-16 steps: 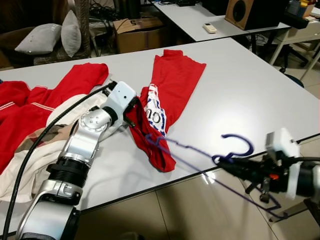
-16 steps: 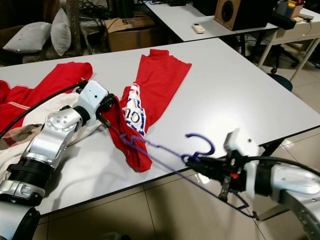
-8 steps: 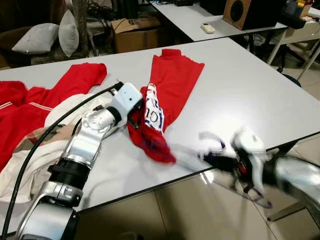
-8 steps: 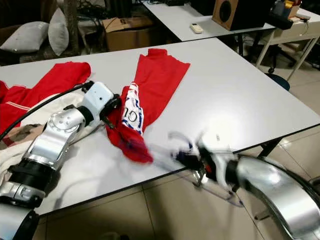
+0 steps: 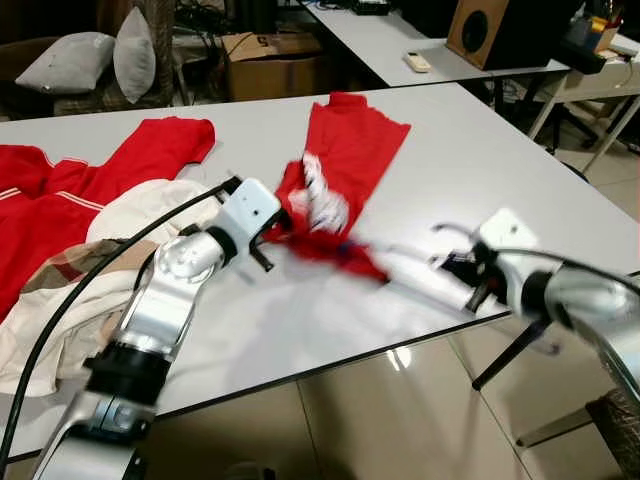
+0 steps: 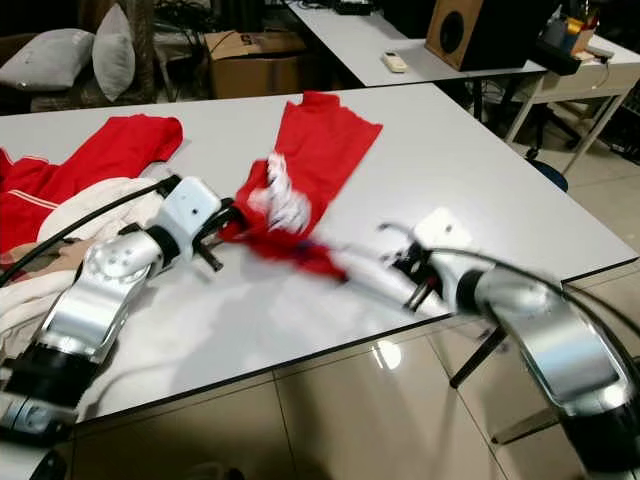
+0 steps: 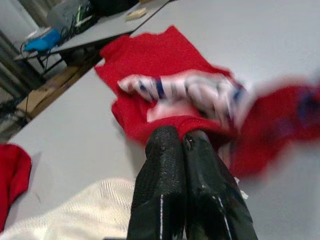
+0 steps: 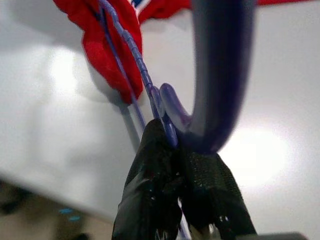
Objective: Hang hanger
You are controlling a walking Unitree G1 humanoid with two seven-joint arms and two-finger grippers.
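On the smooth grey bench (image 5: 480,170), the left end effector (image 7: 181,142) has its textured black fingers pinched together on a bunched fold of the soft red garment (image 5: 340,165), while the right end effector (image 8: 175,145) clamps the neck of the thin purple wire hanger (image 8: 220,75), whose curved hook rises just beyond its fingertips.

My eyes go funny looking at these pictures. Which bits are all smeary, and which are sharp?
In the left eye view, the red garment near the right gripper is smeared, while the table is sharp. In the left wrist view, the cloth beyond the black fingers is blurred. In the right wrist view, the purple hanger hook is out of focus.
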